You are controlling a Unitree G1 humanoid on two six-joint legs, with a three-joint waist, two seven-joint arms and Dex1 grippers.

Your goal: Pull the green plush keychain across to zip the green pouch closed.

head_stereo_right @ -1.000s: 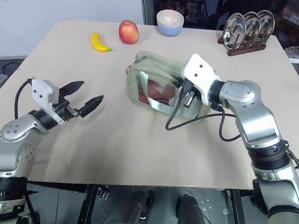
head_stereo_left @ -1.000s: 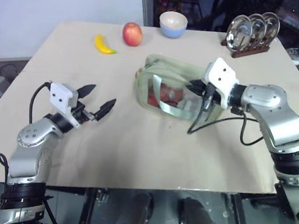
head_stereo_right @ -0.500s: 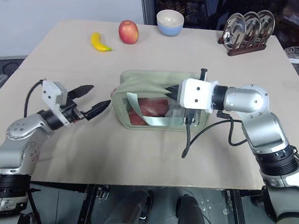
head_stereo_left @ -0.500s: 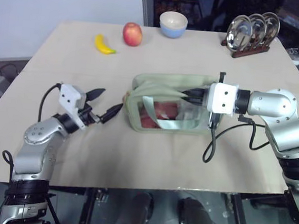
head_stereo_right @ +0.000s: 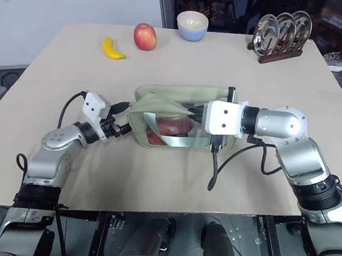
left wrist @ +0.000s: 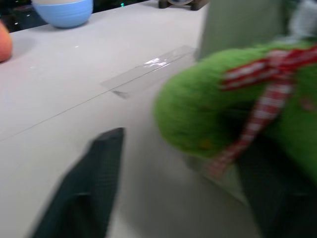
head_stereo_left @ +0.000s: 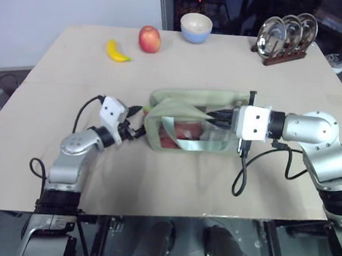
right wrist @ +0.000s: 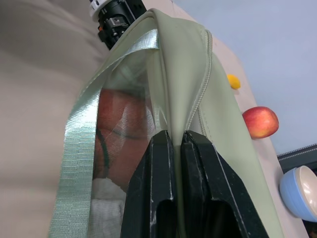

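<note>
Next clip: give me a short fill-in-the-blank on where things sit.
1. The right gripper is shut on the green ____.
2. The left gripper is at the pouch's end where the green plush ____ hangs.
3. Between the banana and the bowl lies a red ____.

Missing words: pouch; keychain; apple

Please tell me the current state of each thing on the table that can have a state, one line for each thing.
green pouch: lying on the table, pinched at one end by the right gripper.
green plush keychain: at the pouch's other end, between the left gripper's fingers.
left gripper: at the keychain, grip unclear.
right gripper: shut on the pouch's edge.
bowl: upright.
plates: standing on edge in their rack.
apple: untouched.
banana: untouched.
</note>
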